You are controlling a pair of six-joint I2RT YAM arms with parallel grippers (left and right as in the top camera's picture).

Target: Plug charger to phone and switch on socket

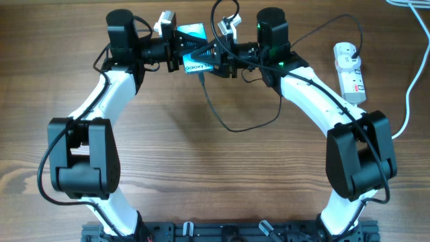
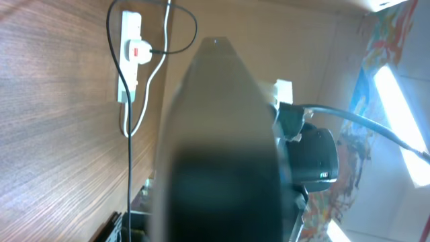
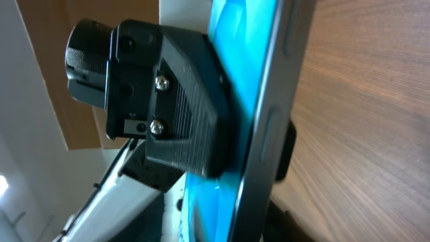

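The phone (image 1: 191, 42), teal face with "Galaxy" text, is held off the table at the back centre. My left gripper (image 1: 176, 50) is shut on it from the left. In the left wrist view the phone is a dark blur (image 2: 222, 148). In the right wrist view I see the phone edge-on (image 3: 269, 134), with a black left finger (image 3: 185, 114) pressed on its face. My right gripper (image 1: 213, 56) reaches the phone from the right, and its fingers are visible. The charger cable (image 1: 232, 128) hangs from the phone's near end and loops to the adapter in the socket (image 1: 351, 72).
The socket's thick white cord (image 1: 411, 74) runs along the right edge of the table. The socket also shows in the left wrist view (image 2: 131, 57). Wooden table surface (image 1: 222, 181) lies in front of the arms.
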